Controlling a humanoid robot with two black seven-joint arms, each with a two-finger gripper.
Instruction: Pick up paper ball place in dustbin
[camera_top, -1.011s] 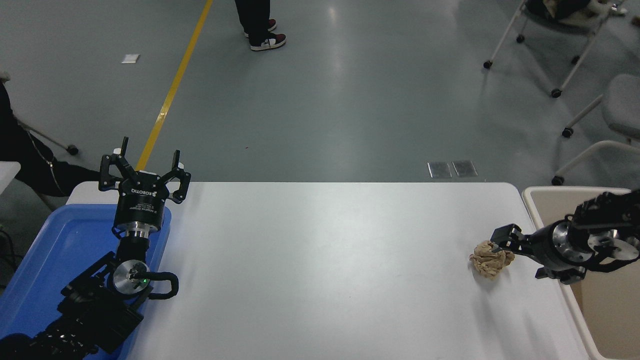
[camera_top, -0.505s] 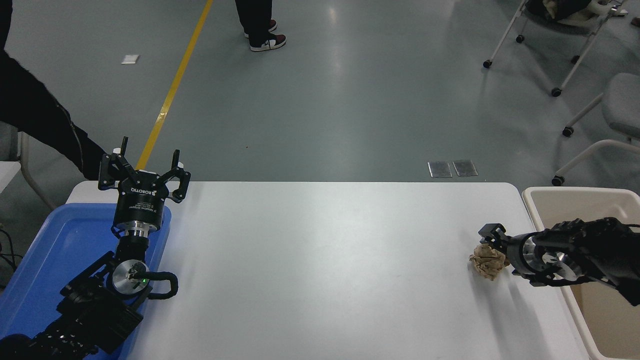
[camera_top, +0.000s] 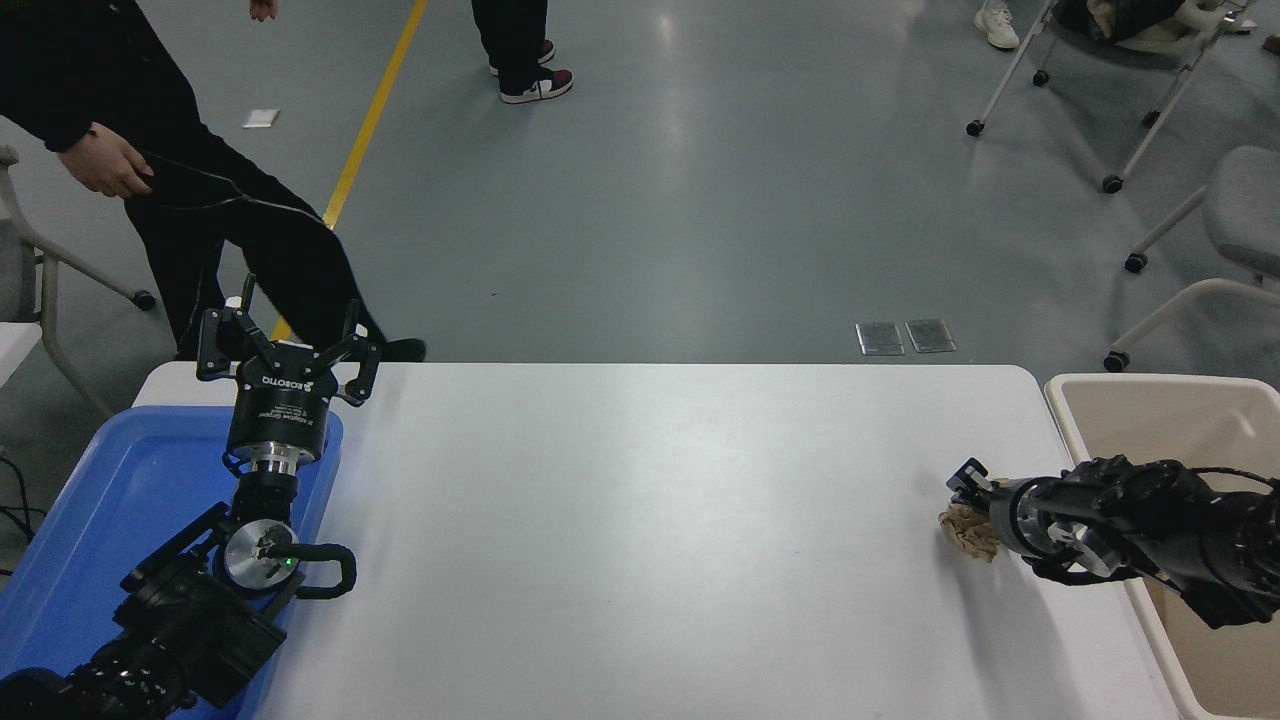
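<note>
Lower and steeper than a second ago, my right gripper (camera_top: 968, 500) has swung down over the ball (camera_top: 966, 531), and the arm now slopes down across the bin's rim. A person (camera_top: 200, 180) has also walked in at the far left corner, well away from the work.

At the fingers: one black tip shows just beyond the ball's far edge, and the wrist covers the side nearest the arm. I cannot tell whether the fingers are spread around the paper or already pinched on it — the gripper body hides the near one. The ball sits right at the fingertips, touching or nearly so, resting on the table (camera_top: 640, 520) and poking out past them to the side away from the arm. It looks lumpy with no clear long axis, so grip angle should matter little.

Behind the wrist, on the arm's own side, is the bin (camera_top: 1150, 382), just off the table edge. That is the relation I care about: ball ahead of the fingers, bin straight back along the arm. My guess is a close, a small lift, then a pull back over the rim.

My left gripper (camera_top: 288, 345) is parked far off over the blue tray (camera_top: 90, 500), fingers spread — much the farther arm, no use here.
</note>
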